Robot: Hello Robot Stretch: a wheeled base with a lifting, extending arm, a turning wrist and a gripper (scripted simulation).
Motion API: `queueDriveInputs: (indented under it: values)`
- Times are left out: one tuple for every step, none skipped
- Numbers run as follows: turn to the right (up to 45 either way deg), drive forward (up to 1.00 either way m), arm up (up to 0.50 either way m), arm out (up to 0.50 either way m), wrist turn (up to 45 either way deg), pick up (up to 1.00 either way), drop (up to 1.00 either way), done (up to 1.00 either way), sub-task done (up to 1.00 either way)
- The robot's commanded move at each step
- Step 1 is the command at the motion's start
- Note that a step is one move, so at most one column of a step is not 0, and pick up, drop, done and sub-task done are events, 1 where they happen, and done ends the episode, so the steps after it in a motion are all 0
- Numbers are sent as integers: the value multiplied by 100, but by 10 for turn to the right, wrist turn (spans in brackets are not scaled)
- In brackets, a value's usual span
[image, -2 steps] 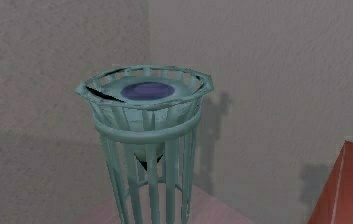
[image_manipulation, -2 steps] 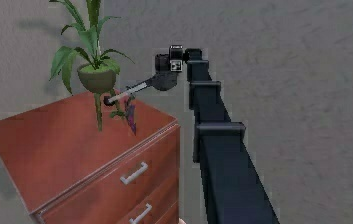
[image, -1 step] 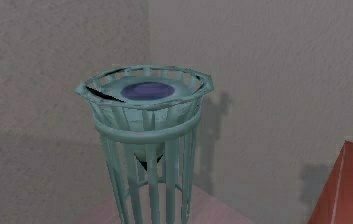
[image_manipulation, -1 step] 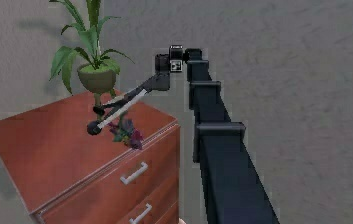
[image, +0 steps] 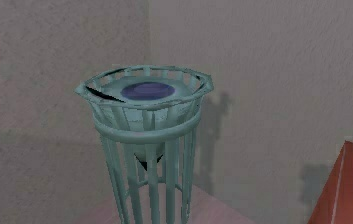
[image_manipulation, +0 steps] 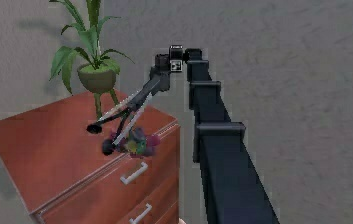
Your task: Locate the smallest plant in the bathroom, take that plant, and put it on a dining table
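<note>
My gripper [image_manipulation: 102, 140] reaches down and left from the dark arm [image_manipulation: 212, 130], over the front edge of a red-brown dresser [image_manipulation: 54, 135]. A small purple and green blob [image_manipulation: 140, 143] shows just right of the lower thin finger, right against the dresser's top edge. I cannot tell whether the gripper holds it or whether it rests on the dresser. A larger leafy green plant in a pale green pot [image_manipulation: 92, 62] stands upright at the back of the dresser top, up and left of the gripper.
A tall teal slatted stand [image: 149, 130] with a blue-purple disc [image: 150, 92] in its top stands in a grey wall corner. The dresser's red-brown corner [image: 344, 190] juts in at the forward view's lower right. The drawer fronts [image_manipulation: 134, 180] carry pale handles.
</note>
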Motion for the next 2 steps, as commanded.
queueDriveInputs:
  values:
    - [0, 0, 0, -42, 0, 0, 0, 0, 0]
    - [-450, 0, 0, 0, 0, 0, 0, 0, 0]
